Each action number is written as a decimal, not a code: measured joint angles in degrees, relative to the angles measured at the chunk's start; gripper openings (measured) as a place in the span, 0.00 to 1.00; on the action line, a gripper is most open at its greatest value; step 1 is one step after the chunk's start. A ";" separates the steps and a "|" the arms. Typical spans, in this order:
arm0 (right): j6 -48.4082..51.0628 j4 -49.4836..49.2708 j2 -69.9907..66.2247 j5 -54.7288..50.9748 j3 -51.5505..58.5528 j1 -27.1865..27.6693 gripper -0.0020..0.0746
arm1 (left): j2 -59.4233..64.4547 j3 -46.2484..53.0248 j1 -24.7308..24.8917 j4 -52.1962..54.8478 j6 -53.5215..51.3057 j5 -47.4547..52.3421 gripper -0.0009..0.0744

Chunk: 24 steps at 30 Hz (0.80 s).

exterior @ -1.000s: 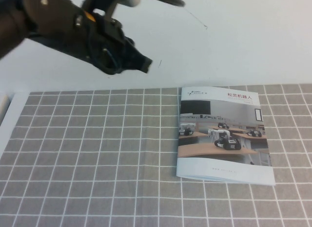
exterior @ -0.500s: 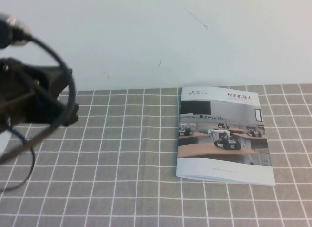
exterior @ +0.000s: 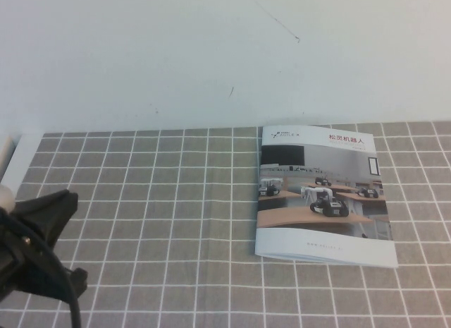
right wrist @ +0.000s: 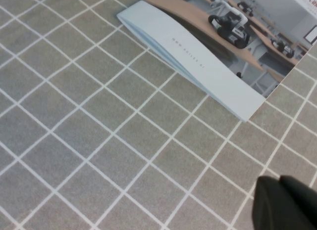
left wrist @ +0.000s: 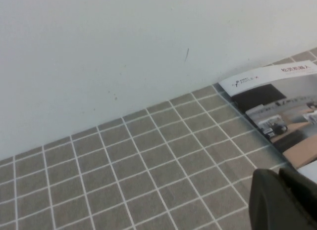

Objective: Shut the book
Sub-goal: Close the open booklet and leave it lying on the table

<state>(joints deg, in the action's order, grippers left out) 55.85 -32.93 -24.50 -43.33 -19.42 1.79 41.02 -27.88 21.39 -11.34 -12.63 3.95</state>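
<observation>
Jaws are showing too little to tell apart from together on the left gripper (exterior: 44,219), hanging low at the near-left corner of the cloth (exterior: 155,201), and on the right gripper (right wrist: 285,205), hovering near the book (exterior: 323,194). The book is lying closed, cover up, right of centre, so I am judging that only parking the arms remains.

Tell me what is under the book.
Checked cloth under the closed book; the patch it covers and its pages are hidden. The left end effector sits near left; right end effector hovers over cloth nearby.

Closed book (exterior: 324,192), printed cover up, lying flat, right of centre
</observation>
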 joint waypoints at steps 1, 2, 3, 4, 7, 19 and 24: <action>0.09 0.00 0.00 -0.01 0.00 0.00 0.02 | 0.00 0.09 0.00 0.00 0.00 0.66 0.01; 0.09 0.00 0.00 -0.01 0.00 0.00 0.02 | 0.00 0.09 0.00 0.00 0.00 1.11 0.01; 0.13 0.00 0.00 -0.01 0.00 0.00 0.02 | 0.13 0.09 0.00 0.00 0.00 1.72 0.01; 0.23 0.00 0.00 -0.01 0.00 0.00 0.02 | 0.22 0.09 0.00 0.00 0.00 2.51 0.01; 0.23 0.00 0.00 -0.01 0.00 0.00 0.02 | 0.36 0.09 0.00 0.00 -0.24 5.40 0.01; 0.40 -0.51 0.00 -0.10 0.00 0.00 0.02 | -8.36 4.64 -4.11 8.67 -0.18 10.70 0.01; 0.40 -1.37 0.00 -0.10 0.00 0.00 0.02 | -21.76 13.87 -11.66 8.80 0.14 5.05 0.01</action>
<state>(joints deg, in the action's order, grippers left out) 56.25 -34.30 -24.50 -43.43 -19.42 1.79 19.26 -14.01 9.73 -2.54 -12.49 9.00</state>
